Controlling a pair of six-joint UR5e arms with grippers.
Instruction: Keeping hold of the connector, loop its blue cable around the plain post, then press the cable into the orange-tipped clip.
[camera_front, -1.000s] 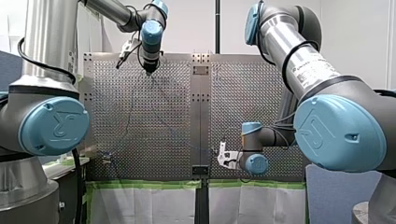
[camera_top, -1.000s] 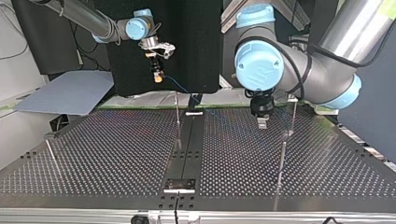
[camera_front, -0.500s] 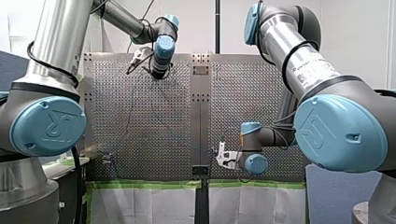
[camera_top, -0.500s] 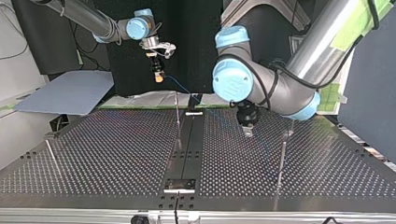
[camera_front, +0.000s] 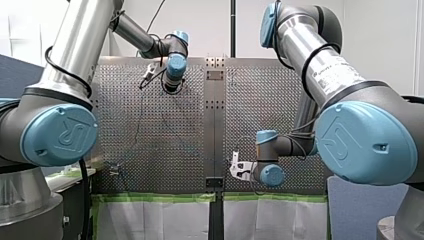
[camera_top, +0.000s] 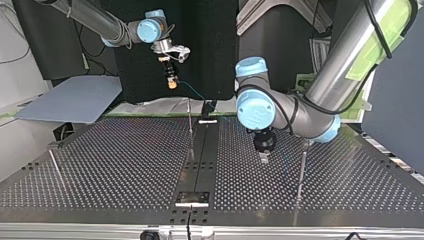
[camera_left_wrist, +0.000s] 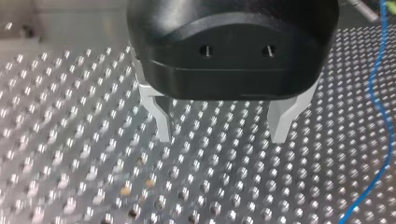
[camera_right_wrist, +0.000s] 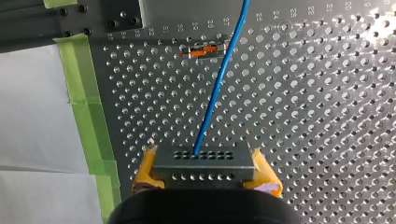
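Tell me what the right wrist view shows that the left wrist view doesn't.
Only the right wrist view: my right gripper shut on the connector with yellow pads, plus the clip and green tape. Only the left wrist view: my left gripper, open and empty. Both: the cable and the table.
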